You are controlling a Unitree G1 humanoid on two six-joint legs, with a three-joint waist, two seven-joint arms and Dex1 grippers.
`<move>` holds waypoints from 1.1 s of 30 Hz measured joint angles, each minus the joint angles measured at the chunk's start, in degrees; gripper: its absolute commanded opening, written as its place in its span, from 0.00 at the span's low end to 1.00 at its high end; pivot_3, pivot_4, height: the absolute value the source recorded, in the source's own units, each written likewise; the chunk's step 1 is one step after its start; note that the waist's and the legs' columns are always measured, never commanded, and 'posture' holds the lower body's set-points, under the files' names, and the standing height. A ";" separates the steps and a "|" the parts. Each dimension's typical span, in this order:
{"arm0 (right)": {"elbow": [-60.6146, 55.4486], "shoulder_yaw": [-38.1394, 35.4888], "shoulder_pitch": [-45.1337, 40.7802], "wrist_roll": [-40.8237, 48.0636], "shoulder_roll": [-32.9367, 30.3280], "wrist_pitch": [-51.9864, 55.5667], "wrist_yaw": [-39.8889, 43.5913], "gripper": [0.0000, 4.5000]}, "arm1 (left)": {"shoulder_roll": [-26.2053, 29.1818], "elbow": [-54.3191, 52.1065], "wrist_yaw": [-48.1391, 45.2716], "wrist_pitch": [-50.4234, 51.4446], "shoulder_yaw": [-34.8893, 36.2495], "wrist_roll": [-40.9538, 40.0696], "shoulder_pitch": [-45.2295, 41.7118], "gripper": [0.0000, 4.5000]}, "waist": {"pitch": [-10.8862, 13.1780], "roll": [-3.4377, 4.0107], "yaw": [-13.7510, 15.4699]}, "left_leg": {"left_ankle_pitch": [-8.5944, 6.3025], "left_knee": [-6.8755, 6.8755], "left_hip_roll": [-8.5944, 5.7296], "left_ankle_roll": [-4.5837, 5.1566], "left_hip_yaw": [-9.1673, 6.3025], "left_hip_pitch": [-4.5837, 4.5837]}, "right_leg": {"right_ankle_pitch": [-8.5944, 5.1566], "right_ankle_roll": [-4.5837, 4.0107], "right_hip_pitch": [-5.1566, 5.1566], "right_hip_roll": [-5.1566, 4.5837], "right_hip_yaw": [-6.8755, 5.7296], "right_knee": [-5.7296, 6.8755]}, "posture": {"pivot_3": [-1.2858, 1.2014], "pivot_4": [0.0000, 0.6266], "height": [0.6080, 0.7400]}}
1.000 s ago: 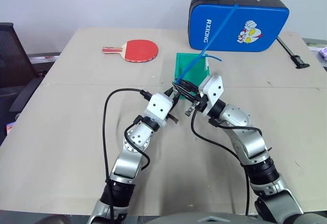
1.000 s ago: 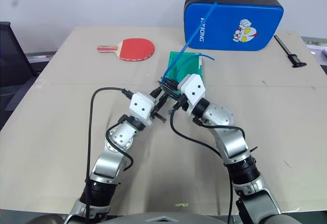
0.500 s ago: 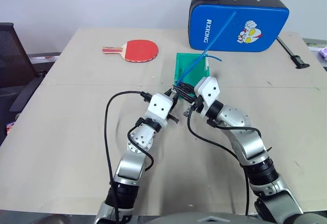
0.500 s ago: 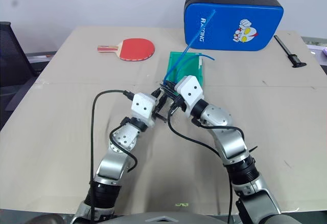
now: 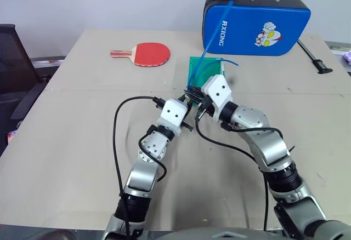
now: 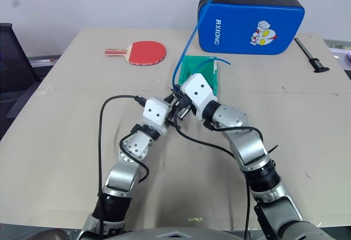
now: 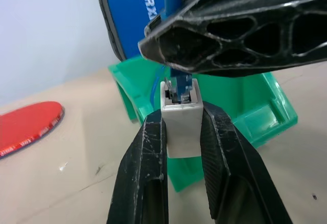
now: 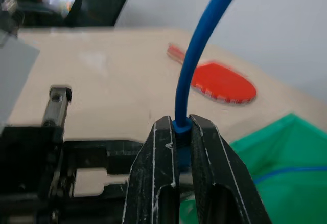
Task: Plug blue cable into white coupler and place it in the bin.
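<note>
Since a second ago, right gripper (image 8: 178, 147) has tipped over and closed in on left gripper (image 7: 181, 132). Smooth blue cable (image 8: 196, 55) arcs up, pinched in right's ribbed black fingers. Left wrist view: boxy white coupler (image 7: 180, 124) clamped between left's fingers, plug seated. Glossy green bin (image 5: 205, 70) sits just above them, mid-frame.

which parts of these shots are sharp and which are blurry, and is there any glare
Left wrist view: the white coupler between the left claw's fingers is sharp; the right claw looming close above it is softer. Right wrist view: the blue cable is crisp at the pinch, while the dark chair behind is blurred. Left eye view: even light, no glare on the table.
</note>
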 measured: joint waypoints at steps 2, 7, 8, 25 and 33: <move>-0.56 0.03 -0.12 -0.03 0.00 3.35 -0.32 0.00 | -0.12 1.07 -0.08 0.24 -0.37 -0.01 0.02 0.06 | 0.00 0.00 -0.06 | 0.00 0.00 0.00 0.00 0.01 -0.01 | 0.00 0.00 0.00 0.00 0.00 -0.01 | 0.52 0.24 0.56; 0.66 -1.03 -0.53 0.01 2.04 1.83 -1.99 0.00 | -1.04 1.30 0.30 0.25 0.17 -0.23 -0.18 0.06 | 0.00 0.00 -0.12 | -0.01 0.00 0.01 0.01 -0.04 0.00 | 0.00 0.00 0.00 0.03 -0.04 0.01 | 0.52 0.24 0.56; 2.69 -1.95 -0.14 0.35 3.92 -2.58 -2.71 0.00 | -1.40 1.27 0.74 0.18 0.66 -0.29 -0.70 0.06 | 0.00 0.00 -0.16 | 0.00 0.00 0.01 0.01 -0.03 0.00 | 0.00 0.00 -0.01 0.05 -0.03 0.01 | 0.52 0.24 0.56; 15.89 -12.87 -8.28 8.08 4.28 -9.77 -0.33 0.00 | 6.88 -12.49 -7.90 23.62 9.42 -18.72 -6.14 0.92 | 0.06 -0.01 -0.88 | 0.08 0.03 0.06 -0.13 -0.24 -0.01 | 0.01 -0.03 0.02 0.15 -0.16 0.11 | 0.52 0.24 0.56; 37.87 -18.41 -23.23 12.44 3.99 -2.57 1.42 0.00 | 15.61 -22.76 -9.72 45.25 16.80 -33.32 -12.30 0.92 | 0.07 -0.01 -1.53 | 0.22 -0.11 0.01 -0.39 -0.28 -0.09 | 0.01 -0.02 -0.01 0.07 -0.13 0.04 | 0.52 0.24 0.56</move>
